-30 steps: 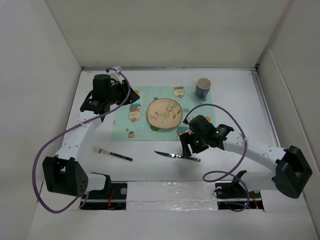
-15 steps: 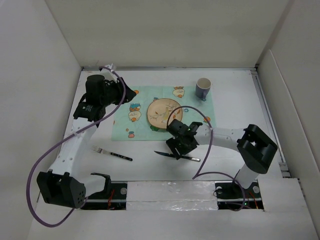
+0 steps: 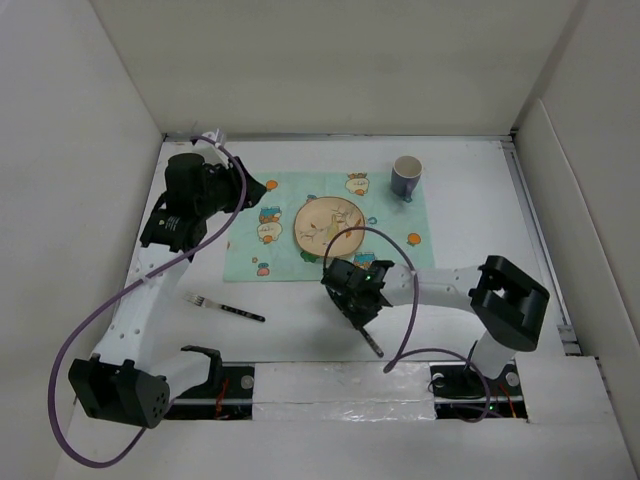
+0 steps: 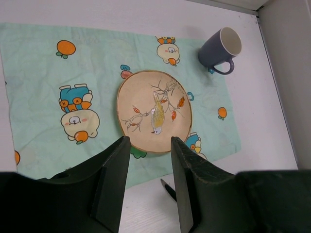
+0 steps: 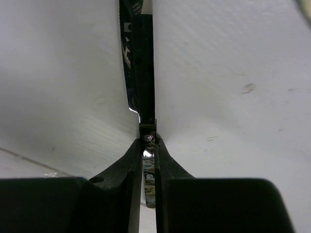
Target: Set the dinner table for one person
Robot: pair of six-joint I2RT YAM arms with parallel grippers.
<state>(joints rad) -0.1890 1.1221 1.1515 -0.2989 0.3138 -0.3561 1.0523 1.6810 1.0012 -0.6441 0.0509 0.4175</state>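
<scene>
— How does the table lie?
— The table (image 3: 470, 250) lies flat between white walls, from the arm bases to the back wall. I cannot tell which side is longer.
— And the knife?
— The knife (image 3: 373, 342) slants, dark handle toward the near right. The right hand (image 5: 148, 145) is pinched shut on it. The left hand (image 4: 149, 143), fingers parted and holding nothing, hangs above the left end of the placemat.

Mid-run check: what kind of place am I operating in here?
Most likely a lab test cell, not a dining room: a bare white tabletop boxed in by plain white walls, a left arm and right arm bolted at its near edge, and one staged setting of placemat, plate and mug.
</scene>
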